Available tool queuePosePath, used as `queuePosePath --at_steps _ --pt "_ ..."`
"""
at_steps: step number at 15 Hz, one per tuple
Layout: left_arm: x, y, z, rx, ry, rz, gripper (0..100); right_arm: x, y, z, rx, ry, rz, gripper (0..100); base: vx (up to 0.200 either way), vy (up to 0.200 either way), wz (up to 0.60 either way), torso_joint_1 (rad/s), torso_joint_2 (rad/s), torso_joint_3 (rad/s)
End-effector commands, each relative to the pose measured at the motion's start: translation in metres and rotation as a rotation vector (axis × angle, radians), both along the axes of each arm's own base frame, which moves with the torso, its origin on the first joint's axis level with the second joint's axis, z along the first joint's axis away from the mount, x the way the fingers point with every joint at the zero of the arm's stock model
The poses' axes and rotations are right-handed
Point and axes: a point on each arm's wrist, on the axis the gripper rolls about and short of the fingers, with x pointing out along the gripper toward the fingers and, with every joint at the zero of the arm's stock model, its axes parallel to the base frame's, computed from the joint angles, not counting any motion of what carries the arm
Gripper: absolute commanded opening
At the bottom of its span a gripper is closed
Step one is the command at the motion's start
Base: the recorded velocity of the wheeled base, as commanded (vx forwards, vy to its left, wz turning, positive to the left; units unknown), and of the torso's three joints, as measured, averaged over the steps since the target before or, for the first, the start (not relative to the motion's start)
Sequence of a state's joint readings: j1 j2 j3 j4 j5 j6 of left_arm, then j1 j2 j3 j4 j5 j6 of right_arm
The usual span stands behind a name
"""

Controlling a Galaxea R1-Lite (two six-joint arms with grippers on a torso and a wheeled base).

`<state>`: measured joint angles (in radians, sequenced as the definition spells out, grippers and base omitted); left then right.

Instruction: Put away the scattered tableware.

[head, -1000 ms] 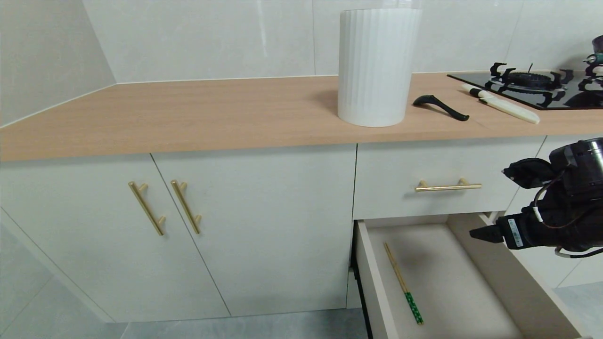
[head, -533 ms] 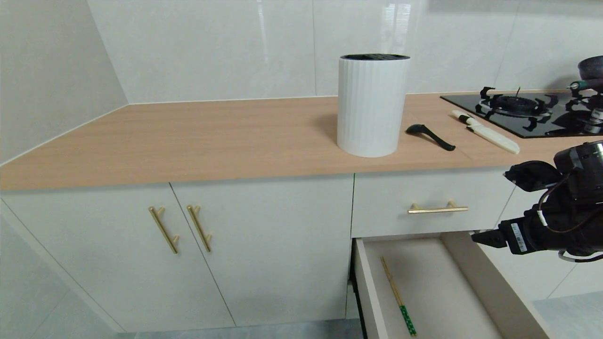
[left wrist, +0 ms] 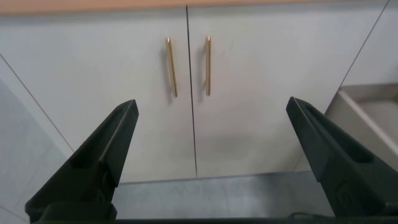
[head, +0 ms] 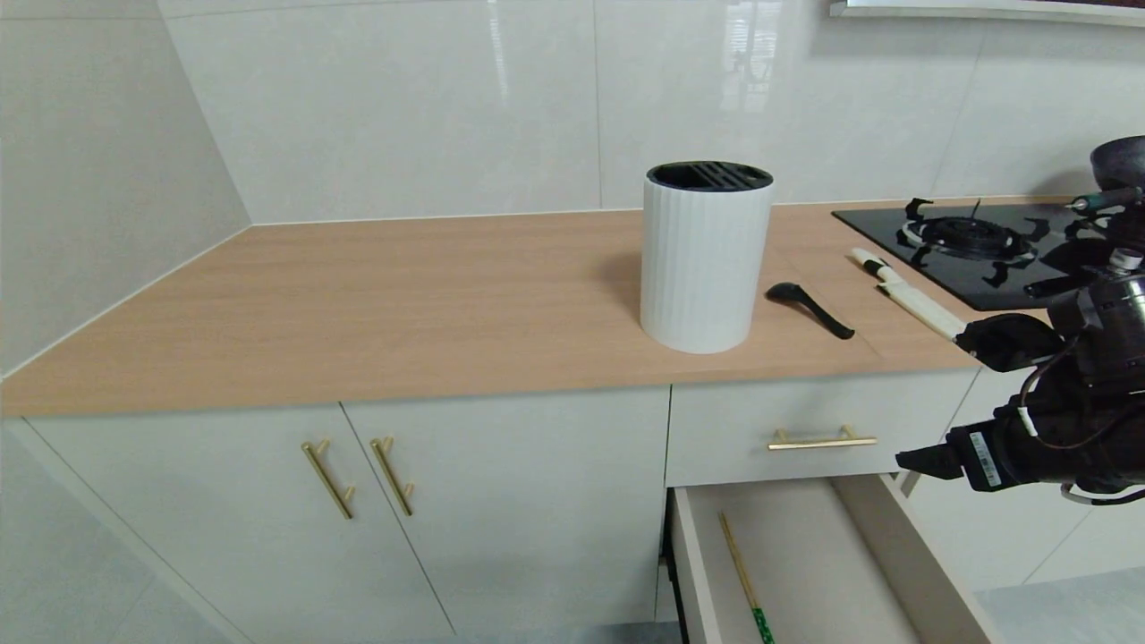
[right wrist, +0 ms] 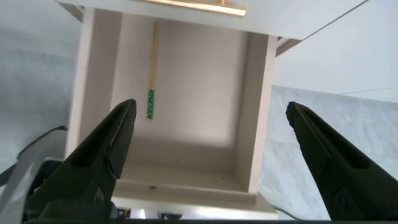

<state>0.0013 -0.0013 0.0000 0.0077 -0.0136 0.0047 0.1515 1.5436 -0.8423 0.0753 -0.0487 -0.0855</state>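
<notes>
A pale wood-grain table (head: 402,304) is seen running across the middle of the head view, with a white ribbed cylindrical holder with a black slotted top (head: 705,259) stood upright right of centre. Just right of the holder, a black plastic spoon (head: 808,309) is laid flat on the table, apart from it. Farther right, a knife with a cream blade and white handle (head: 908,295) is laid near the edge of a black glass gas hob (head: 975,246) at the upper right. Below the table, at the lower right of the frame, a cream drawer (head: 894,546) is shown pulled open beneath a closed drawer front with a gold bar handle (head: 821,439). A pair of wooden chopsticks with green ends (head: 738,572) is seen lying inside the open drawer along its left wall. The right gripper (head: 930,398) is held at the right edge of the frame above the drawer's right side, its fingers spread wide and nothing held; in the right wrist view (right wrist: 210,106) the chopsticks (right wrist: 152,68) are framed between its fingers. The left gripper (left wrist: 211,102) is likewise spread wide and empty, and is pointed at two white cabinet doors (left wrist: 124,93) with gold handles (left wrist: 169,67).
</notes>
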Motion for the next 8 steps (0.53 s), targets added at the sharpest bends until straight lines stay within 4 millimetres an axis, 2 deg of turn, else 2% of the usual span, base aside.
queuePosePath --at_steps 1,8 --pt "0.0001 0.0000 0.0000 0.000 0.001 0.000 100 0.0004 0.0005 -0.0007 -0.001 0.003 0.002 100 0.000 0.000 0.00 0.227 -0.50 -0.266" --pt "0.0001 0.0000 0.0000 0.000 0.001 0.000 100 0.0004 0.0025 -0.0037 -0.025 0.011 0.037 100 0.000 0.000 0.00 0.225 -0.48 -0.263"
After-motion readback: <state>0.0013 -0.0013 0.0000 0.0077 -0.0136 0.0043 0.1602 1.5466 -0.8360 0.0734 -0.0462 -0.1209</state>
